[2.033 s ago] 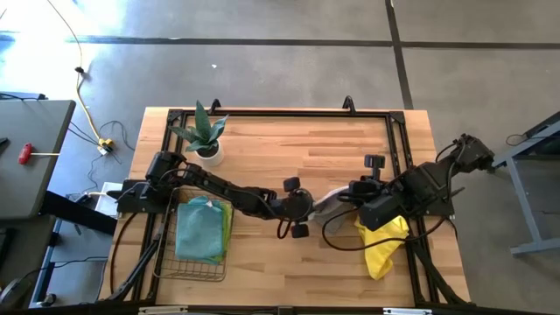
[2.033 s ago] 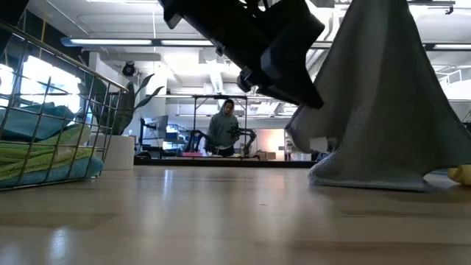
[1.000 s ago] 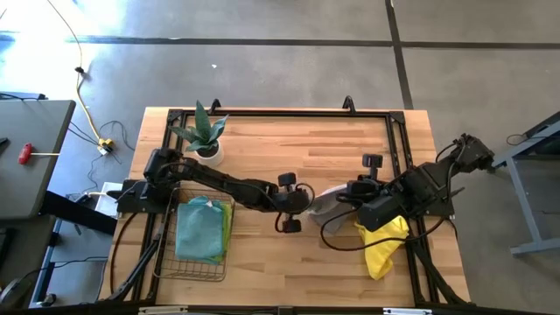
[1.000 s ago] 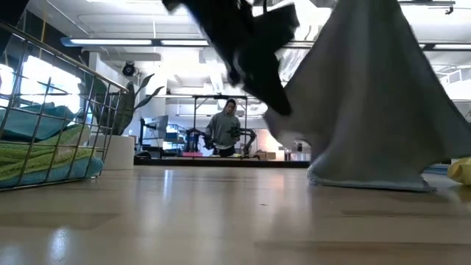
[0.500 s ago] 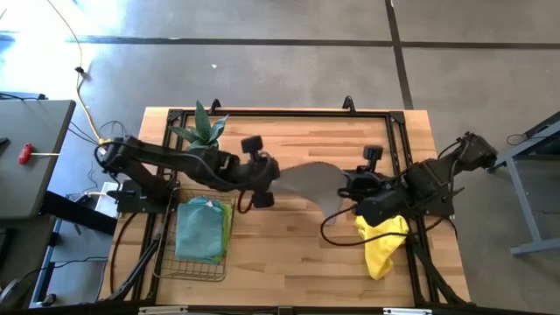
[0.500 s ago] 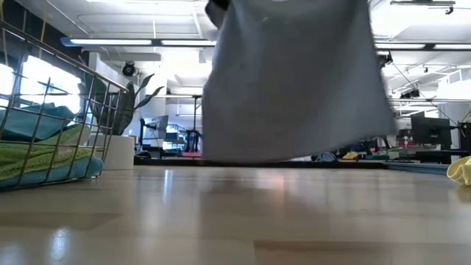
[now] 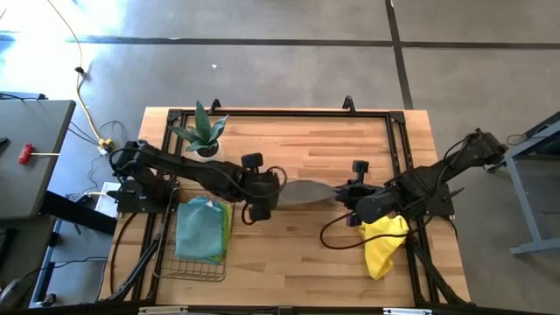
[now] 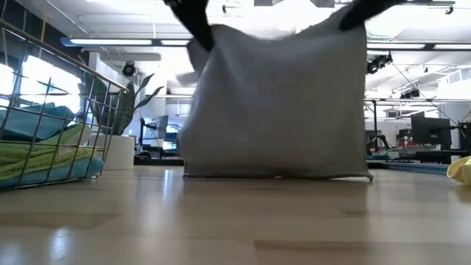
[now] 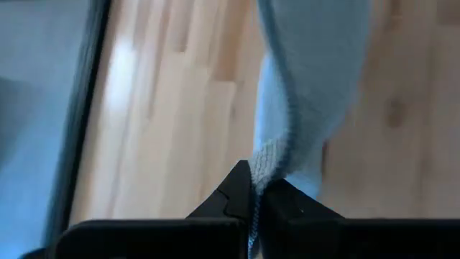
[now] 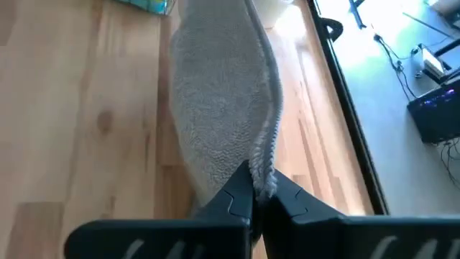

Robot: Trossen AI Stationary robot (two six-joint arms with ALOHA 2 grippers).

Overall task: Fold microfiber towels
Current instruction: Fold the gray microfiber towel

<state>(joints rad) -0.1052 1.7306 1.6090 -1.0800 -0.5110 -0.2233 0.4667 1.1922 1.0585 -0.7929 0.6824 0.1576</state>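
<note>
Over the table's centre the grey towel (image 7: 308,191) hangs stretched between the left gripper (image 7: 265,189) at nine o'clock and the right gripper (image 7: 348,194) at three, both clenched on its corners; uneven lowering could crumple it.

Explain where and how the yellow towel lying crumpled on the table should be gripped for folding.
Judging by its pose, the yellow towel is best pinched from above at the loose end pointing toward the table's near edge, which lies clear of the right gripper. The heap shows no clean corner. Both grippers are shut on the grey towel, so neither is free yet.
</note>
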